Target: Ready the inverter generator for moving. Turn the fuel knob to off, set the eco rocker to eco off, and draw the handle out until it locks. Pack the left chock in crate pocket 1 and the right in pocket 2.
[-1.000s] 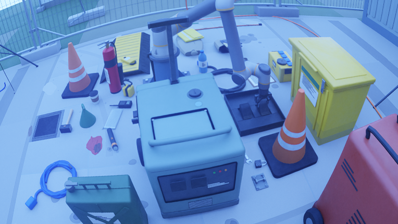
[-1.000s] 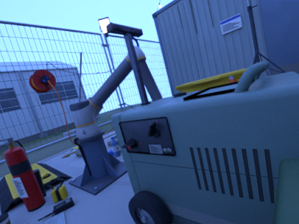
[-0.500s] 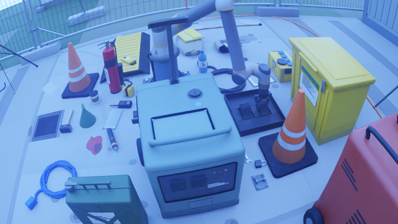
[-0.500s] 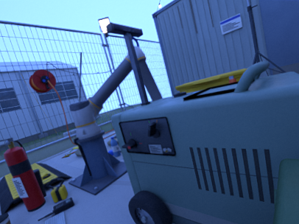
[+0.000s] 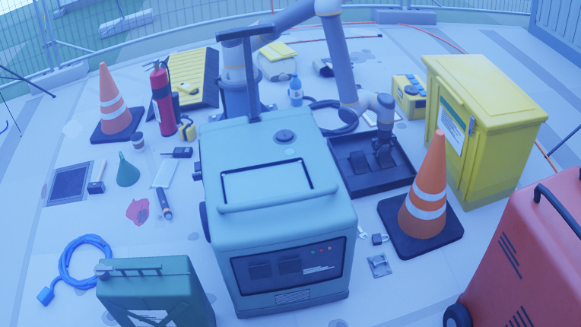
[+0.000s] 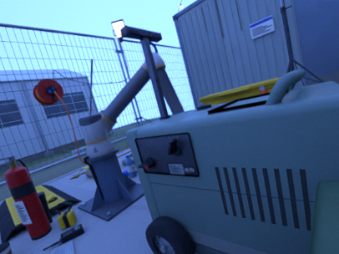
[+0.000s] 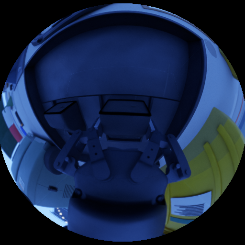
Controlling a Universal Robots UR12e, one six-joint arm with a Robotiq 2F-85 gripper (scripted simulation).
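Observation:
A dark wedge-shaped chock (image 5: pixel 384 158) (image 7: pixel 124 118) sits in the right-hand pocket of the black crate (image 5: pixel 371 161), and my gripper (image 5: pixel 383 151) (image 7: pixel 124 134) is closed on its two sides from above. A second chock (image 5: pixel 359 161) (image 7: pixel 62 114) rests in the left-hand pocket beside it, apart from the first. The grey-green generator (image 5: pixel 272 203) stands left of the crate. Its telescopic handle (image 5: pixel 247 69) (image 6: pixel 146 62) stands tall. On the side panel, the fuel knob (image 6: pixel 149 163) and the rocker (image 6: pixel 173 147) are small and dark; I cannot tell their positions.
Behind the crate lie a coiled black hose (image 5: pixel 331 115) and a small yellow box (image 5: pixel 410 95). A tall yellow cabinet (image 5: pixel 479 122) and an orange cone (image 5: pixel 425 191) stand on the right. A red machine (image 5: pixel 528 260) fills the near right corner.

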